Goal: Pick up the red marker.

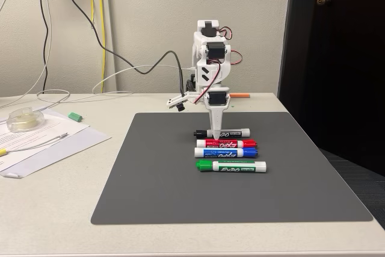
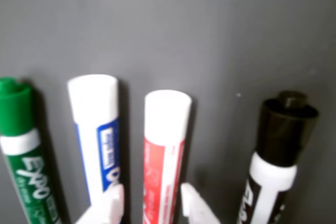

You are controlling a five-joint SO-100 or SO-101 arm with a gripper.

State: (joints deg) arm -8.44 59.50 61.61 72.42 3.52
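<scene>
Markers lie in a close row on the dark mat [image 1: 240, 173] on the table [image 1: 60, 209], and that crowding is the main hazard: the red marker [image 2: 165, 150] sits just beside the blue marker [image 2: 100, 135], so a fingertip [image 2: 107, 205] landing slightly off could ride onto the blue barrel or nudge it, and either round pen may roll away once pushed. In the fixed view the red marker [image 1: 225, 144] is second from the back, between the black marker [image 1: 221, 132] and the blue one, with the green marker [image 1: 231, 166] nearest the camera. The pincer [image 2: 149, 203] is released, its two white tips straddling the red barrel, apparently without pressing it yet. Closing off-centre along the barrel could also let the pen tip as it lifts. The arm stands folded upright over the row, its wrist pointing the pincer [image 1: 215, 132] straight down, tips near the mat.
</scene>
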